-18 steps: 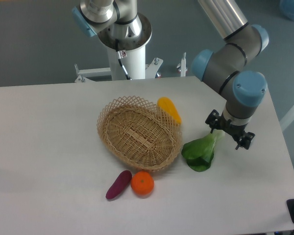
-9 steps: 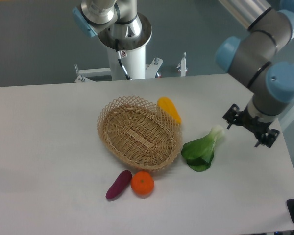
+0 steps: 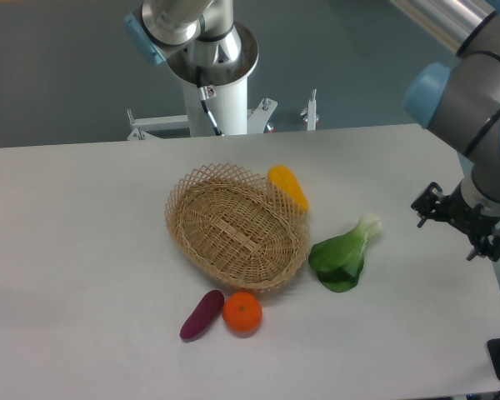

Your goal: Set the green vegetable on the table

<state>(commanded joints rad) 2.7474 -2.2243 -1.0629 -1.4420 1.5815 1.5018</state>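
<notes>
The green vegetable (image 3: 344, 254) lies flat on the white table (image 3: 83, 250), just right of the wicker basket, its pale stem end pointing up and right. My gripper (image 3: 464, 222) hovers to the right of it, well apart from the stem, near the table's right edge. Its black fingers stand spread with nothing between them, so it is open.
An oval wicker basket (image 3: 237, 226) stands mid-table. A yellow-orange oblong vegetable (image 3: 287, 186) leans at its far right rim. A purple vegetable (image 3: 202, 314) and an orange (image 3: 242, 312) lie in front of it. The robot's base column (image 3: 214, 92) rises behind the table.
My gripper has let go of the green vegetable and drawn away to the right and slightly up. The vegetable stays where it was set down.
</notes>
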